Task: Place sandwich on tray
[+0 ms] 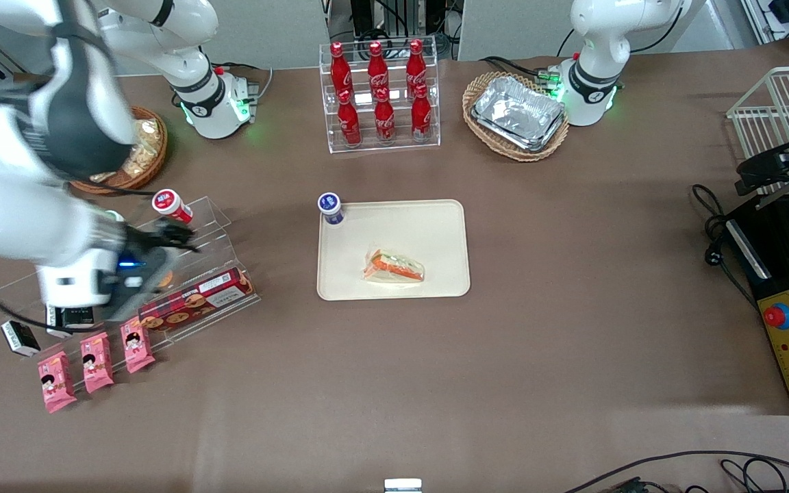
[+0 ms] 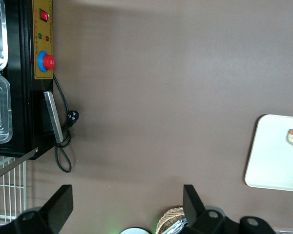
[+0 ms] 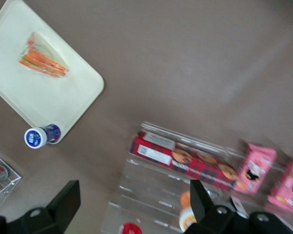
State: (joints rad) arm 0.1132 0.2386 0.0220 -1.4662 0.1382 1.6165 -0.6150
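The clear-wrapped sandwich with white bread and orange and green filling lies on the cream tray in the middle of the table. Both also show in the right wrist view: the sandwich on the tray. My right gripper is open and empty, raised above the clear acrylic snack stand toward the working arm's end of the table, well away from the tray. Its fingers are spread wide over the stand. An edge of the tray shows in the left wrist view.
A blue-capped bottle stands at the tray's corner. The stand holds a red-capped bottle and a red cookie box; pink snack packs lie before it. A cola rack, foil trays in a basket and a control box are around.
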